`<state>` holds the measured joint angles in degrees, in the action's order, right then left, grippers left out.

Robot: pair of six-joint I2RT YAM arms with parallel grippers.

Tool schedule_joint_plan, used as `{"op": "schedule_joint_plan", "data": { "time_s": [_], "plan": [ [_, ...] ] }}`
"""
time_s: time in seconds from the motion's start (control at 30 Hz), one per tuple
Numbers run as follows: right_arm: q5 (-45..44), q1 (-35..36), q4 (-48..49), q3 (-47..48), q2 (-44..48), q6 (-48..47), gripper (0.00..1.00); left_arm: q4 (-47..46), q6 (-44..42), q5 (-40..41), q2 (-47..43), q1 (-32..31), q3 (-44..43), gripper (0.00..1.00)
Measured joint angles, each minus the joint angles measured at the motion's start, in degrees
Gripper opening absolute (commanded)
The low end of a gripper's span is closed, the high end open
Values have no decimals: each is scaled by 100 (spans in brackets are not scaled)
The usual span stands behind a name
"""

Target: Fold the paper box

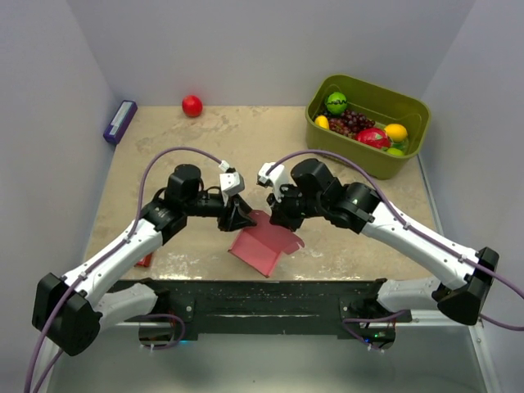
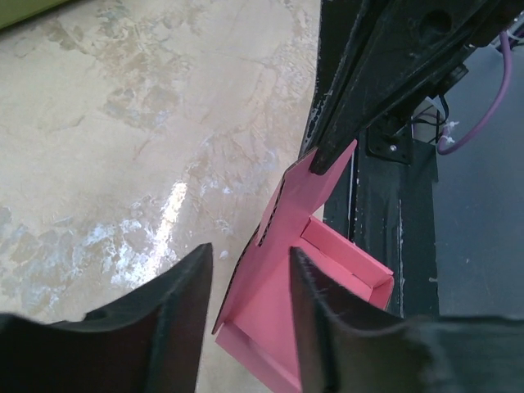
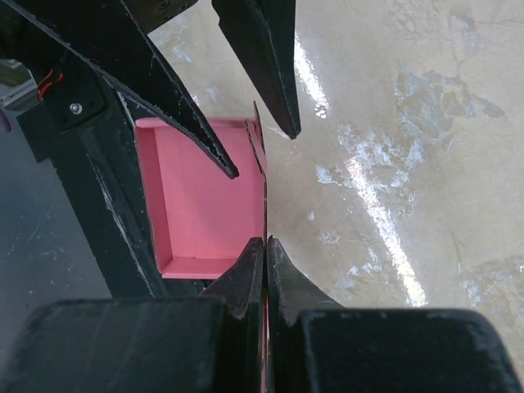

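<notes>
The pink paper box (image 1: 264,241) is held half-formed in the air near the table's front edge, its low side walls standing up. My right gripper (image 1: 274,214) is shut on the box's upright far wall; in the right wrist view the gripper (image 3: 265,241) pinches that thin wall edge, with the box's floor (image 3: 205,205) to the left. My left gripper (image 1: 239,217) faces it from the other side. In the left wrist view this gripper (image 2: 250,254) is open, its jaws straddling the same wall of the box (image 2: 266,299) with gaps on both sides.
A green bin (image 1: 408,141) of toy fruit stands at the back right. A red ball (image 1: 191,106) and a purple box (image 1: 119,121) sit at the back left. A small red item (image 1: 144,260) lies under the left arm. The black base rail (image 1: 246,299) runs just in front of the box.
</notes>
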<state>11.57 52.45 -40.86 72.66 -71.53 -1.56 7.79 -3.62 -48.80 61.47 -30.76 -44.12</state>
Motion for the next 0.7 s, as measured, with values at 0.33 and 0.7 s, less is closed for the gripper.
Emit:
{"op": "schedule_joint_plan", "data": {
  "time_s": [0.33,0.7],
  "plan": [
    [0,0,-136,39,-129,-68,0,0,-48,-46,39,0,0,18],
    [-52,-13,-157,42,-129,-101,22,11,-57,-144,39,-4,0,0]
  ]
}}
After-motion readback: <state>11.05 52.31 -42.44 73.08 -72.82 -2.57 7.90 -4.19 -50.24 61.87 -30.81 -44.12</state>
